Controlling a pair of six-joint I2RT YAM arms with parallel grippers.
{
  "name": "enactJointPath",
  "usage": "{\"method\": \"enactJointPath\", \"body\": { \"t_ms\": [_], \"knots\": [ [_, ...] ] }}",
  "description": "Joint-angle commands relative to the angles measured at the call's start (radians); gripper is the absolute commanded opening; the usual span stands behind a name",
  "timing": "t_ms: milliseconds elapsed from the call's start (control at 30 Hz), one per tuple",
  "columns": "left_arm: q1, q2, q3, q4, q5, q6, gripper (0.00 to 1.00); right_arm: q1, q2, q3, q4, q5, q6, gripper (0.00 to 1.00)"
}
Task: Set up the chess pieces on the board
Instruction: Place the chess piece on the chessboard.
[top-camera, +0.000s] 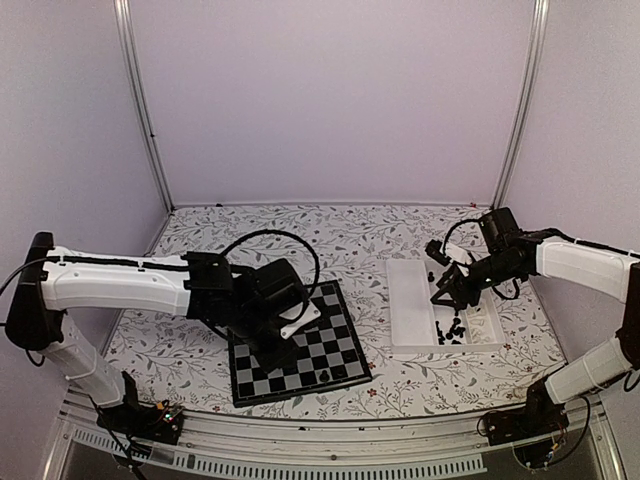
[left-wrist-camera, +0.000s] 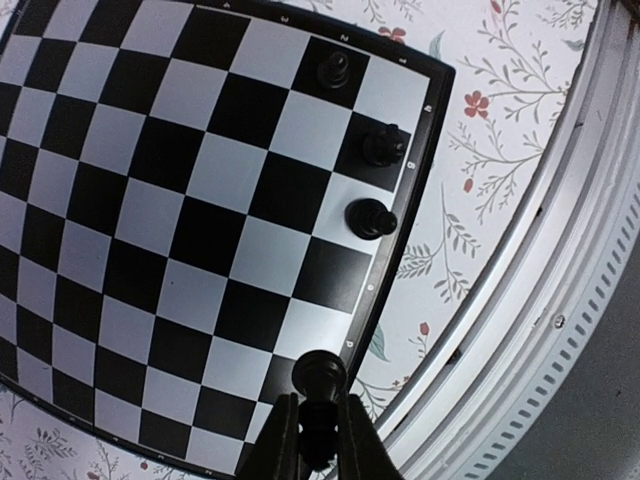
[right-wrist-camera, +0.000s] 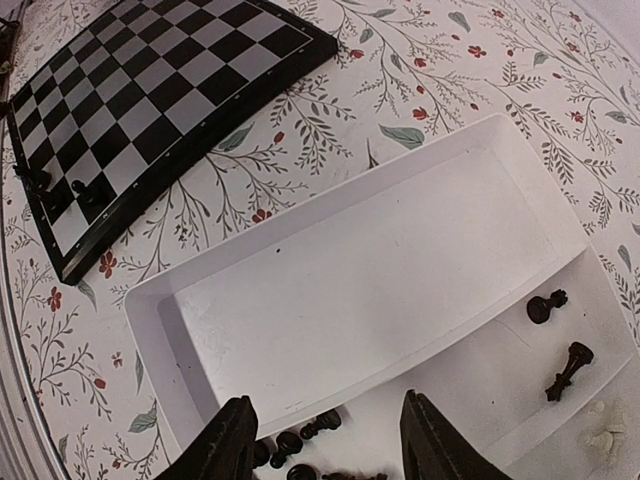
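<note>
Chess piece (left-wrist-camera: 318, 373): tiny, light, rigid, probably topple-prone; pinch the stem. Left jaws clamp it; right jaws half-open, empty.

The board (left-wrist-camera: 150, 230) is seen as a smooth, flat sheet with a faint sheen on its black squares, and the chess pieces (left-wrist-camera: 368, 217) on it are finished in glossy black, plastic by the look of them. The tray (right-wrist-camera: 420, 250) is made of smooth white plastic with a matt look, while the surface (top-camera: 350, 235) is covered by a matt floral-printed sheet whose material cannot be told. A pale metal rail (left-wrist-camera: 570, 330) is seen at the near edge, and the arm shells (top-camera: 110, 280) are finished in smooth white plastic.
</note>
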Motion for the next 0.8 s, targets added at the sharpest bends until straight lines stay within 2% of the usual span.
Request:
{"method": "enactJointPath", "body": {
  "t_ms": [0, 567, 767],
  "knots": [
    [-0.02, 0.051, 0.019, 0.062, 0.014, 0.009, 0.13, -0.004, -0.009, -0.013, 0.015, 0.01, 0.003, 0.52],
    [-0.045, 0.178, 0.072, 0.087, 0.011, 0.038, 0.15, -0.004, 0.001, -0.011, 0.007, -0.002, -0.006, 0.53],
    [-0.052, 0.206, 0.072, 0.09, -0.025, 0.035, 0.18, -0.004, 0.006, -0.011, 0.003, -0.008, -0.009, 0.53]
  ]
}}
